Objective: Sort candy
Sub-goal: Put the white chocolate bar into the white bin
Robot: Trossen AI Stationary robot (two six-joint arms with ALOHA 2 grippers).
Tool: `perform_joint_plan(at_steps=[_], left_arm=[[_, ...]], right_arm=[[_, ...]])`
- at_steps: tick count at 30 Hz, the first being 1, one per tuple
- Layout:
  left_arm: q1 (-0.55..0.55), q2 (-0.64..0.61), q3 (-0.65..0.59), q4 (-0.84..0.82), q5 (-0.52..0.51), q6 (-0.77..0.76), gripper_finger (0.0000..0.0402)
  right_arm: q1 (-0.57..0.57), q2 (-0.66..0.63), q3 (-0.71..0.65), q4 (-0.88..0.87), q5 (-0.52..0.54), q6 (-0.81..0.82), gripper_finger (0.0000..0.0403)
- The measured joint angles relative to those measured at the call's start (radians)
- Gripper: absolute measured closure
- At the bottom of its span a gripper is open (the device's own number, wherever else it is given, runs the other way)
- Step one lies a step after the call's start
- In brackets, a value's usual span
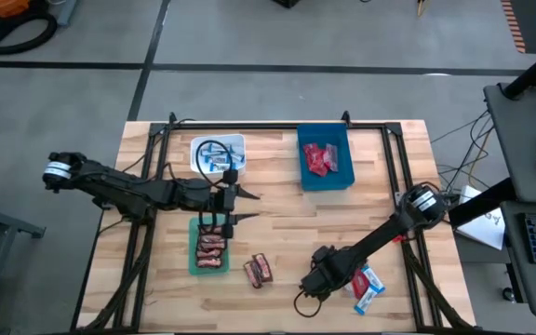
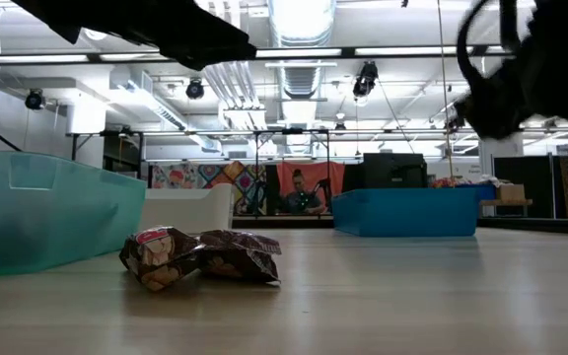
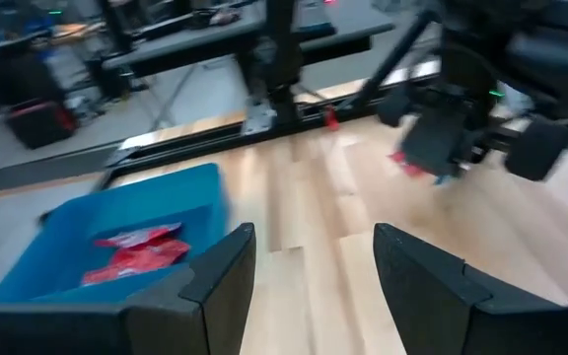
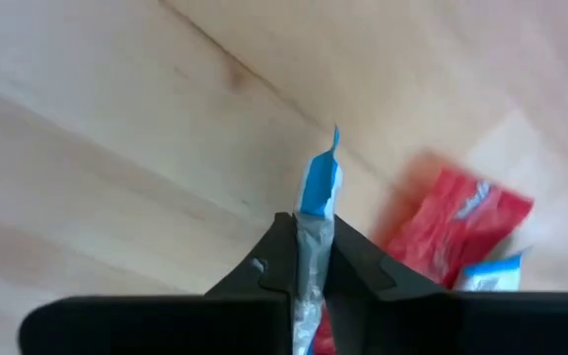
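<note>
While my right hand [image 4: 309, 258] pinches a blue-and-white bar [image 4: 316, 197] upright, the white bin [image 1: 214, 149] lies well apart, beside my open left hand [image 1: 242, 207].

From my left wrist camera I see the two dark fingers [image 3: 215, 286] of the left gripper [image 3: 314, 281]; they stand apart, with bare wooden table [image 3: 314, 197] between them. Beyond one finger there is the blue bin [image 3: 87, 232], and inside it lie red crinkly packets [image 3: 131, 251]. Farther across the table I see the other arm [image 3: 481, 79], dark and blurred. Just under it something small, red and blue [image 3: 417, 168], shows, but I cannot tell what it is. Behind the table edge there are black frame bars [image 3: 274, 59] and the grey floor.
</note>
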Motion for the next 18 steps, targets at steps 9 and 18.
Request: perform_joint_plan(at_steps=[9,18], left_arm=[[-0.002,0.094,-0.002,0.156,0.224,-0.030,0.0212],[-0.002,0.227,-0.002,0.297,0.263,-0.070,0.0212]], right_arm=[[-0.014,-0.132,0.002,0.117,0.376,-0.295,0.0374],[-0.072,-0.181,0.001,0.404,0.672,-0.811,0.0377]])
